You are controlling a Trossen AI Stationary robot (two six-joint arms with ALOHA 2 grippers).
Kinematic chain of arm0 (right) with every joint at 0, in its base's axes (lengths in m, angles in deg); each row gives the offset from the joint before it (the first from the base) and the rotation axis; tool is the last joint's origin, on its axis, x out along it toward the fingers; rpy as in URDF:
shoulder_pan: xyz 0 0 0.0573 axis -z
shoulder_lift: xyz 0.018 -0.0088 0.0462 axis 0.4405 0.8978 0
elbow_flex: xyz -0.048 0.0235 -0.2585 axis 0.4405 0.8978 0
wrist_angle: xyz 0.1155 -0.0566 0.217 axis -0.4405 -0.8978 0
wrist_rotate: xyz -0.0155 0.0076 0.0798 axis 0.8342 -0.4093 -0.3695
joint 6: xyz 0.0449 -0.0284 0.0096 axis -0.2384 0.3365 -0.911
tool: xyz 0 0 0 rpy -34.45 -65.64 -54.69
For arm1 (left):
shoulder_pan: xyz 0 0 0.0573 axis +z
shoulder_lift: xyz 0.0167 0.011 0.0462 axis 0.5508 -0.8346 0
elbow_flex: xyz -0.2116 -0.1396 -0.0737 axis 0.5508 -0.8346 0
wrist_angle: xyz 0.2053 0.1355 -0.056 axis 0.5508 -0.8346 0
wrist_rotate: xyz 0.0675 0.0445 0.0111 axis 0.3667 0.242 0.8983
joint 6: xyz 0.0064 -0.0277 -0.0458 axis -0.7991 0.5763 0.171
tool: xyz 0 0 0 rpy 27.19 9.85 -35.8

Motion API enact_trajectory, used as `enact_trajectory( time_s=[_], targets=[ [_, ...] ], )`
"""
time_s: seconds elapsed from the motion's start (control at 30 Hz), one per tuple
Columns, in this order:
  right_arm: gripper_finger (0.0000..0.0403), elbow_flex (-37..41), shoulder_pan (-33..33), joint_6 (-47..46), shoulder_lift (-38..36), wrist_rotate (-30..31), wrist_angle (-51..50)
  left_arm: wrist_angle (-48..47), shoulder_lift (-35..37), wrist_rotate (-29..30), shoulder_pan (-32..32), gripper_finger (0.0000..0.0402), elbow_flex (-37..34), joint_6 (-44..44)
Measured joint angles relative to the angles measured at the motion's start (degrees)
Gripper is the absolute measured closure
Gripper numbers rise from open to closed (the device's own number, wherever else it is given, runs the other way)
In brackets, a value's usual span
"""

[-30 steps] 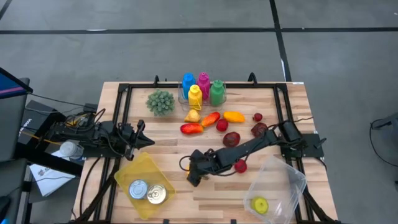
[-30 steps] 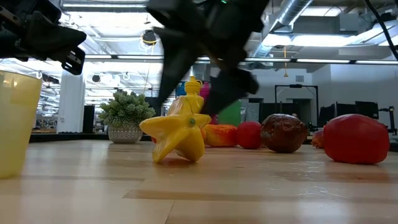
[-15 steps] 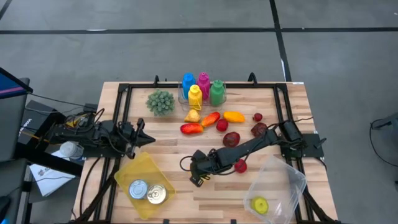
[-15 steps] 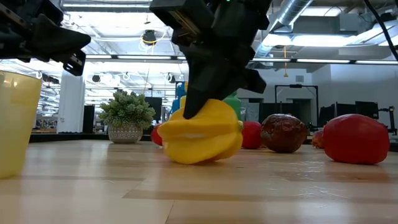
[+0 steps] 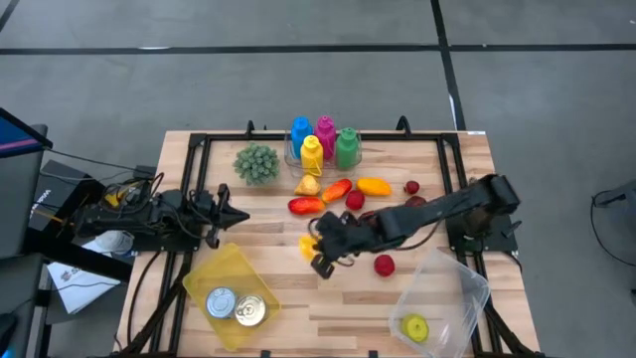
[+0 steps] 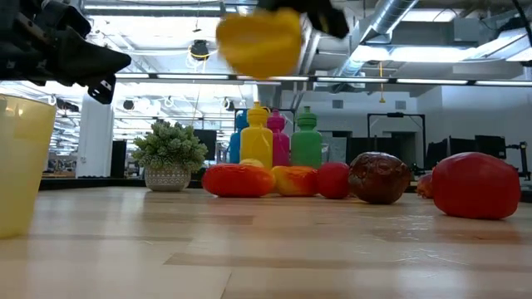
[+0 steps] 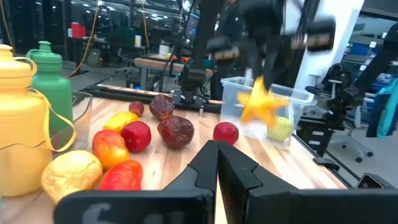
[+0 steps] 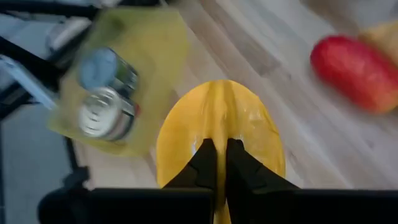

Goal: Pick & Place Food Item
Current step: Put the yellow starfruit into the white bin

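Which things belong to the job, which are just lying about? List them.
Job: yellow star-shaped toy fruit, clamped in right gripper; clear plastic container, likely destination.
Lying about: yellow bin holding two tin cans; coloured bottles; green potted plant; red and orange fruit; left gripper, idle.

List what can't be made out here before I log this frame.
- Right gripper, low view: cut off by the top edge.
- Yellow star fruit, low view: motion-blurred, shape unclear.
- Can labels in the yellow bin, high view: too small.
- Left gripper stays shut at the left.
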Motion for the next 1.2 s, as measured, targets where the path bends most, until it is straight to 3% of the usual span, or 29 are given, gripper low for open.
enact_trajectory(
  time_s=[0.37,0.77,1.03,1.2],
  targets=[
    [0.0398,0.0,-0.2,5.4,-13.2,-0.3,7.8,0.0,0.1,0.1,1.4,0.0401,0.0,0.0],
    [0.0396,0.0,-1.1,8.4,-16.6,-3.3,18.5,0.1,0.1,0.1,1.4,0.0401,0.0,0.0],
    [0.0398,0.0,-3.1,10.8,-16.5,-18.5,32.8,0.1,0.1,0.2,1.4,0.0401,0.0,0.0],
    [0.0398,0.0,-5.9,8.9,-17.8,-25.8,32.2,0.1,0.1,0.2,1.4,0.0401,0.0,0.0]
  ],
)
